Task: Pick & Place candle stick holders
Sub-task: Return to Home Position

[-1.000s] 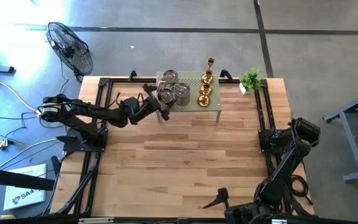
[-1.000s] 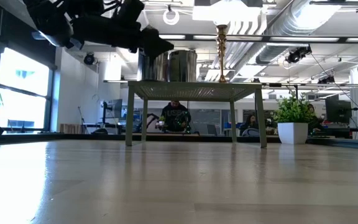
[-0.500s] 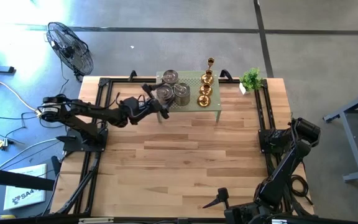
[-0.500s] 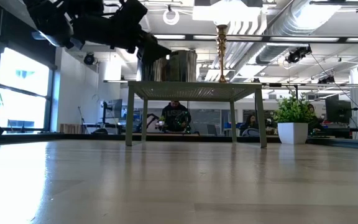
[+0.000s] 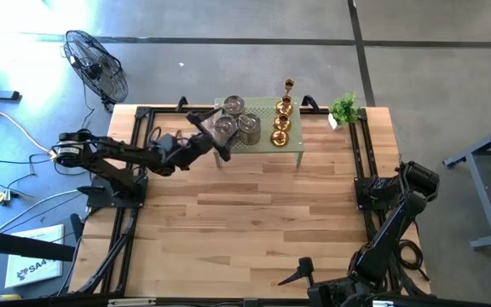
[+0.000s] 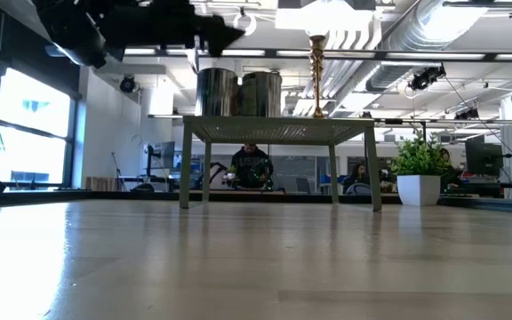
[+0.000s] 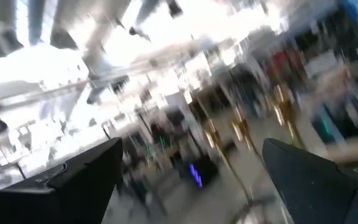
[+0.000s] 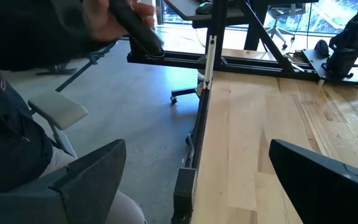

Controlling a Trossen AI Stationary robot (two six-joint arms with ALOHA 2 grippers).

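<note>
Nearby, holders point(image 5: 249, 127) beside left end effector point(image 5: 207, 135)

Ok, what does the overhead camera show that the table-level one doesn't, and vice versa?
Only the high view: the right arm folded at the table's right edge, the fan, all three gold holders. Only the low view: the gap under the stand and a seated person beyond the table. Both: the green stand, silver holders on it, the tall gold holder, the plant, and the left gripper above the stand's left end.
</note>
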